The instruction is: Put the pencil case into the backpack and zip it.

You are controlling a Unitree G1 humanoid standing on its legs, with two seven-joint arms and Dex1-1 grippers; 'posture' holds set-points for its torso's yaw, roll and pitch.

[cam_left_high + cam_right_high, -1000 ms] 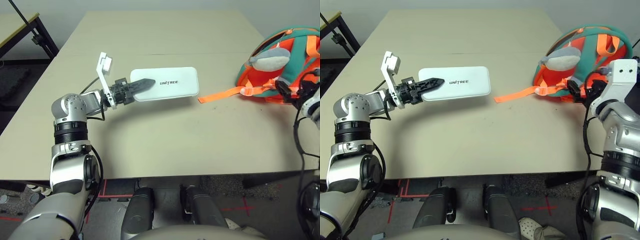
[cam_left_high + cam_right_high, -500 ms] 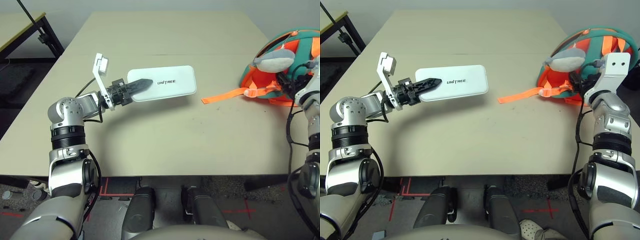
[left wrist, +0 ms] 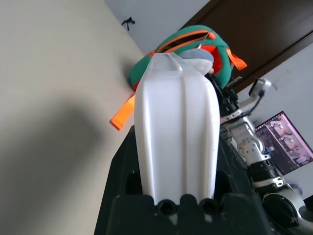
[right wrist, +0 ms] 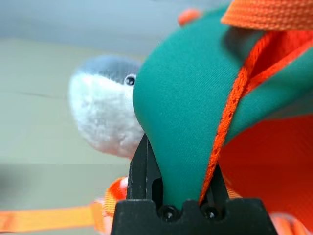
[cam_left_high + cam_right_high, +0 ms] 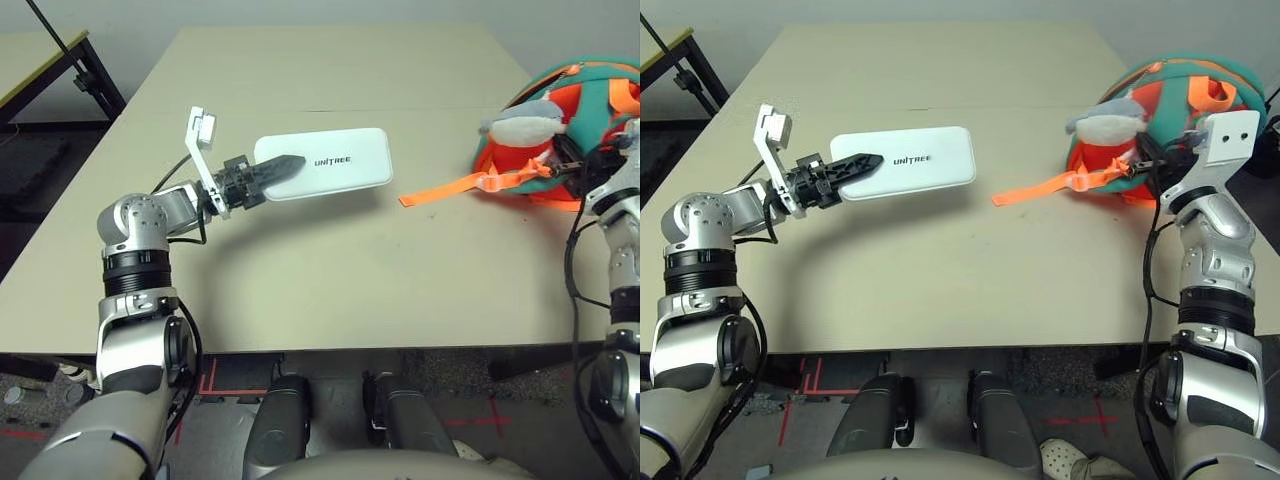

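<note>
The backpack (image 5: 1170,120) sits at the right edge of the table (image 5: 330,270), and the right wrist view shows up close the right gripper (image 4: 178,186) pinching a teal fold of it beside the shark charm (image 4: 105,115). The pencil case (image 5: 325,163) is held above the table, the left gripper (image 5: 268,172) clamped on its end. The left wrist view shows its narrow edge between the fingers (image 3: 120,181).

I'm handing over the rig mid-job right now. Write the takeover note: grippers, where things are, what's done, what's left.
Left gripper: shut on the flat white hard pencil case, held level above the beige table.
Right gripper: shut on a teal fabric flap of the orange-and-teal child's backpack, which sits at the table's right edge; its grey plush shark charm hangs in front, and an orange strap trails toward the centre.
Done: case picked up, backpack flap gripped.
Left: open the backpack, put the case inside, zip it.
</note>
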